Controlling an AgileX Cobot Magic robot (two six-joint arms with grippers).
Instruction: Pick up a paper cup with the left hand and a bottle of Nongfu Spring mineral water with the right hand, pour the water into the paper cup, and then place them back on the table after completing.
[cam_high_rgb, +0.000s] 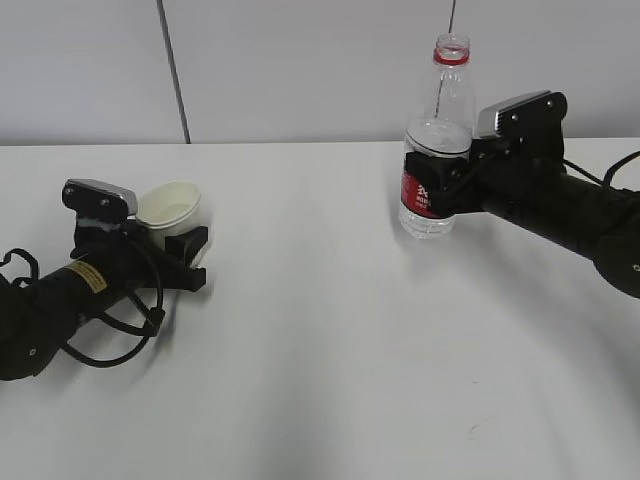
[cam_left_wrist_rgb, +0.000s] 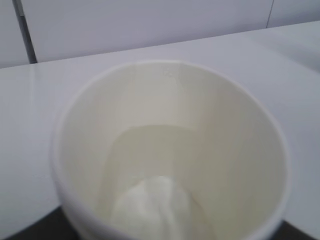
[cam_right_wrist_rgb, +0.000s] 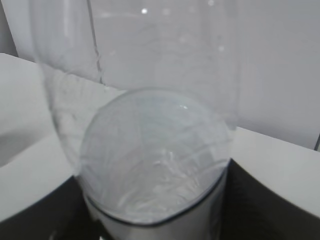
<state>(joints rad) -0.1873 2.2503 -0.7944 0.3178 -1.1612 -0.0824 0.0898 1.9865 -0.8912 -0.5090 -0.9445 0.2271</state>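
My left hand's gripper (cam_high_rgb: 178, 232) is shut on a white paper cup (cam_high_rgb: 168, 205) low at the table's left. The cup fills the left wrist view (cam_left_wrist_rgb: 170, 150), and a faint level line inside suggests clear liquid. My right hand's gripper (cam_high_rgb: 437, 172) is shut on the Nongfu Spring bottle (cam_high_rgb: 437, 120), which stands upright and uncapped with a red neck ring and red label. Its base is at or just above the table (cam_high_rgb: 320, 350). In the right wrist view the bottle (cam_right_wrist_rgb: 150, 125) shows a water surface (cam_right_wrist_rgb: 152, 155) between my black fingers (cam_right_wrist_rgb: 272, 200).
The white tabletop stretches between the two arms, about 200 px apart in the exterior view. A pale wall with a dark vertical seam (cam_high_rgb: 173, 70) stands behind. A black cable (cam_high_rgb: 120, 345) loops beside the left forearm.
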